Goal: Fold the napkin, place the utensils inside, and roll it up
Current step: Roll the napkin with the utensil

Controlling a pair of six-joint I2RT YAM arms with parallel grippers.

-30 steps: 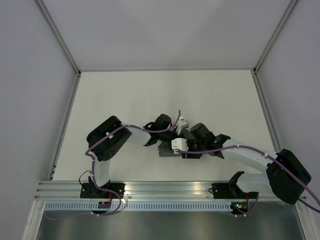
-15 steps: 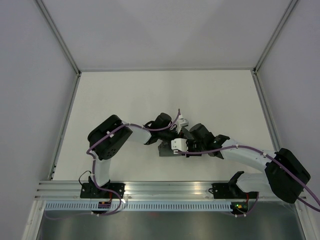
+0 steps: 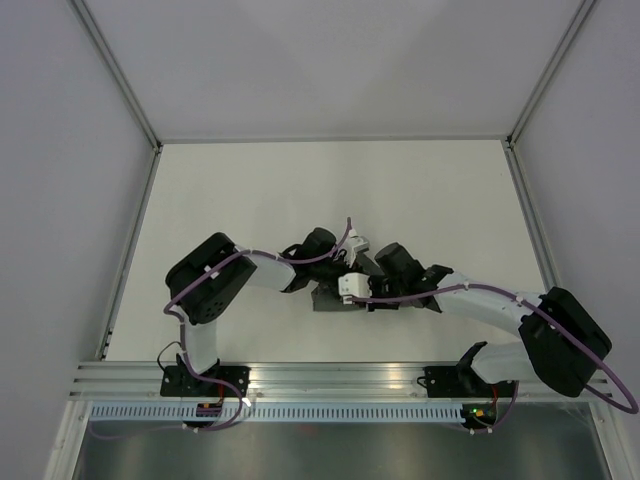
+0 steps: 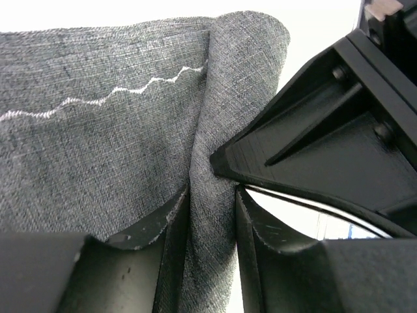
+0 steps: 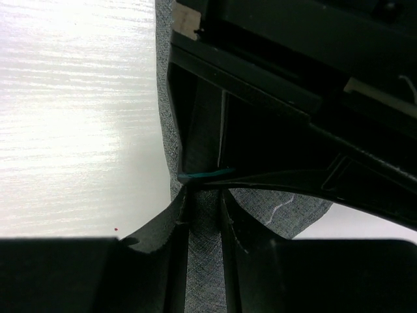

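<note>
On the white table, near its middle and mostly hidden from above by both arms: dark grey napkin with zigzag white stitching, one fold pinched by left gripper, another by right gripper, the two nearly touching.

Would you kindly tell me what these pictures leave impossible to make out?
1. Utensils: seen in no view.
2. Napkin outline and folds: top view, both arms cover most of it.
3. Left wrist: napkin past the left claw runs off the frame.
4. Right wrist: dark hardware hides napkin beyond the right claw.
</note>
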